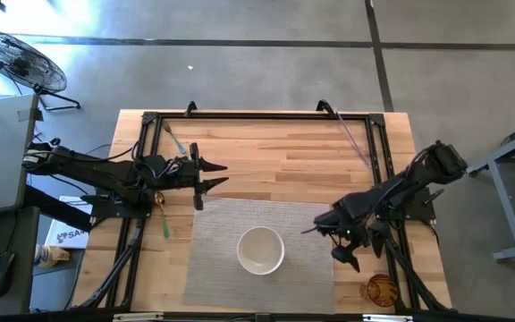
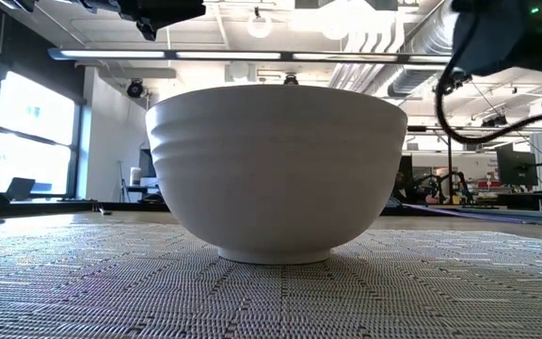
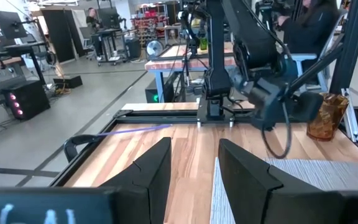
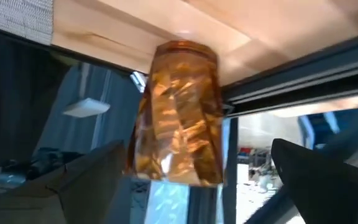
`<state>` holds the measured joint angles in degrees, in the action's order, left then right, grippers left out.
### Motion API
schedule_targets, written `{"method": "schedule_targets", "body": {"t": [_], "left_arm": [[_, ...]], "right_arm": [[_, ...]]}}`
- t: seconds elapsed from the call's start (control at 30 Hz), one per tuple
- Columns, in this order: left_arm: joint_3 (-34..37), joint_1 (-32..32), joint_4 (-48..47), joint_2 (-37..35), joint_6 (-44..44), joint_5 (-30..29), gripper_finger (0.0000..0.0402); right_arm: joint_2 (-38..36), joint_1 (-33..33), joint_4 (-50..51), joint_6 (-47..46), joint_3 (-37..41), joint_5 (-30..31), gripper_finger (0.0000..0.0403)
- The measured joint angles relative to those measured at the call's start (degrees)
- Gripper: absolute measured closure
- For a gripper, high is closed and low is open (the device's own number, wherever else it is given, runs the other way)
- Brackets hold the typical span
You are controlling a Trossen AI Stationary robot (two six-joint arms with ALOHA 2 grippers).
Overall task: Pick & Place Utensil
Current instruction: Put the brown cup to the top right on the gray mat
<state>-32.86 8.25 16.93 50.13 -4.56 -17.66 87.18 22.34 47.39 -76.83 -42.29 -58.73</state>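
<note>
Two arms are on my screens, and neither one has anything in its fingers. From overhead, my left gripper (image 1: 211,174) hovers above bare wood at about ten o'clock from the white bowl (image 1: 260,249), its two dark fingers (image 3: 151,171) spread apart and empty, aimed toward three o'clock across the table (image 1: 275,148). My right gripper (image 1: 347,246) sits at three o'clock from the bowl, just off the edge of the grey woven placemat (image 1: 213,268); through its wrist camera I see its fingers parted wide, with the amber ribbed glass (image 4: 179,115) framed between them but not touched. Overhead, that glass (image 1: 382,290) stands near the table's corner at roughly four o'clock from the bowl.

The utensil I am after looks to be the green-handled one (image 1: 164,220) lying on the wood at nine o'clock from the bowl, just beside the placemat's edge and near the left arm's base; I cannot tell what kind of utensil it is. A thin purple stick (image 1: 354,143) lies near the frame at one o'clock. The bowl sits upright on the placemat, filling my low view (image 2: 276,169)
</note>
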Motion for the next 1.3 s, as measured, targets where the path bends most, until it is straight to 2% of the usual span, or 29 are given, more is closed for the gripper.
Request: {"method": "schedule_targets", "body": {"t": [0.2, 0.47, 0.73, 0.97, 1.3], "left_arm": [[0.0, -0.02, -0.32, 0.0, -0.28, 0.01, 0.027], [0.0, 0.0, -0.6, 0.02, -0.33, 0.01, 0.027], [0.0, -0.02, -1.03, 0.02, -0.33, 0.01, 0.027], [0.0, -0.01, -1.29, 0.02, -1.22, -0.01, 0.027], [0.0, 0.0, -1.29, 0.02, -1.2, 0.01, 0.027]], "right_arm": [[0.0, 4.8, -17.7, -14.86, 4.53, -3.43, 0.0003], [0.0, 8.05, -29.05, -27.23, 7.96, -3.44, 0.0003], [0.47, 9.85, -30.93, -28.56, 8.06, -3.41, 0.0003], [5.76, 11.69, -38.55, -29.69, 7.73, -5.05, 0.0004], [9.78, 13.48, -39.6, -28.31, 7.35, -5.94, 0.0004]]}}
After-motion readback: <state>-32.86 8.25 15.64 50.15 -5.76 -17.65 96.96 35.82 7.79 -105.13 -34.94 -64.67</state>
